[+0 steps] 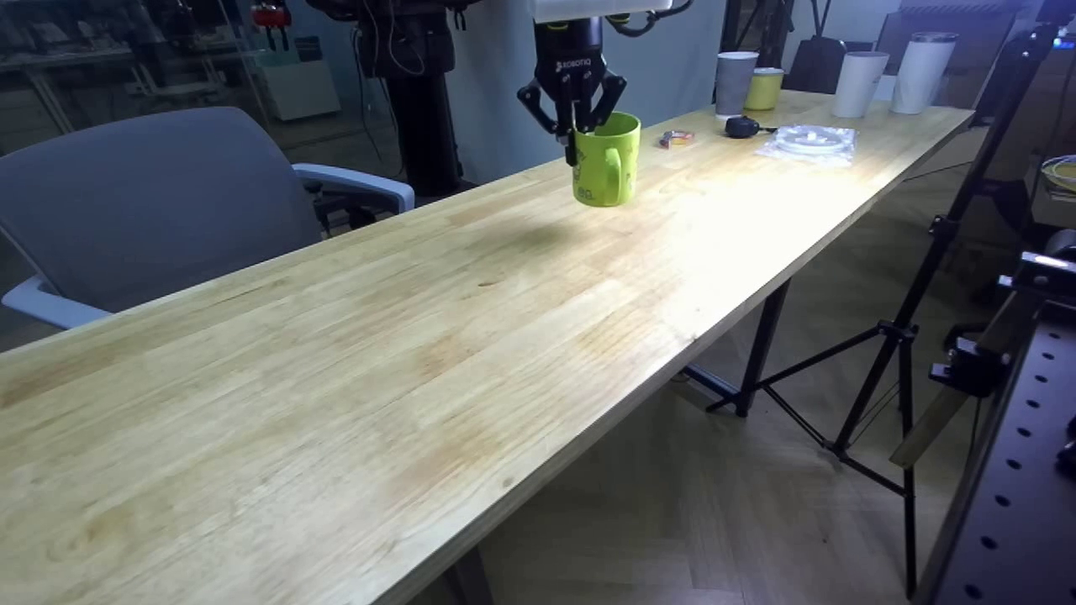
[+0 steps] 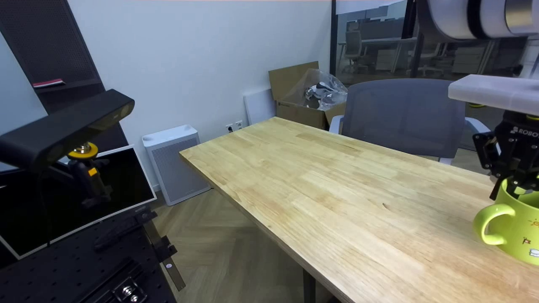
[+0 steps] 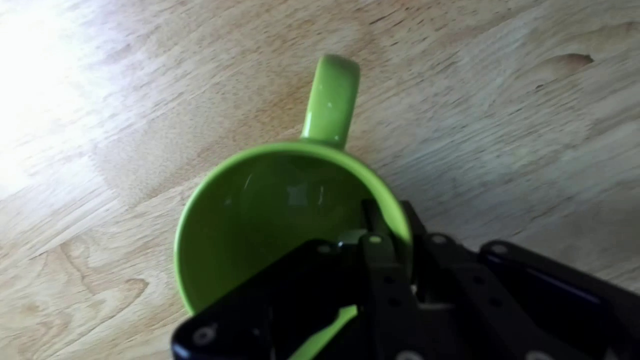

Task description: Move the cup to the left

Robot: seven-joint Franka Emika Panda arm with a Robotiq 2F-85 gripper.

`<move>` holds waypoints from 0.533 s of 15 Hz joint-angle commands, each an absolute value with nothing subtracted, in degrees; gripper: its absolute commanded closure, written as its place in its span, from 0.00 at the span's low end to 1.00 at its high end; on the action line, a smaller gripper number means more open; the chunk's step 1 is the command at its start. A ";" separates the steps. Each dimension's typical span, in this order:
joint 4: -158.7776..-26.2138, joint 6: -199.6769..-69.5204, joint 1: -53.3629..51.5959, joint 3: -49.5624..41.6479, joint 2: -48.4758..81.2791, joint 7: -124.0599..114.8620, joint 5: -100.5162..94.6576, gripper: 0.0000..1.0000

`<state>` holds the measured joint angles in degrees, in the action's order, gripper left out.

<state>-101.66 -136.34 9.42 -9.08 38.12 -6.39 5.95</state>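
The lime-green cup [image 1: 607, 172] hangs upright, with its shadow on the table set apart from its base. My gripper [image 1: 580, 149] comes down from above and is shut on the cup's wall at the rim. Seen from the wrist, the cup [image 3: 280, 200] has one fingertip inside it and one outside, the rim pinched between them at the gripper [image 3: 391, 217]. Its handle [image 3: 331, 100] points toward the top of that view. In an exterior view the cup [image 2: 518, 229] is partly cut off by the right edge, small printed pictures showing on its side.
The wooden table [image 1: 378, 353] stretches under the cup. At its far end stand a grey cup [image 1: 735, 84], a yellowish cup [image 1: 763, 89], white tumblers [image 1: 859, 84], a black item [image 1: 741, 127] and a plastic-wrapped disc [image 1: 811, 143]. A chair [image 1: 160, 210] stands along one long edge.
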 commanded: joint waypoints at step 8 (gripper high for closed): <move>-101.93 -134.49 5.72 -3.04 34.60 -6.77 6.63 0.97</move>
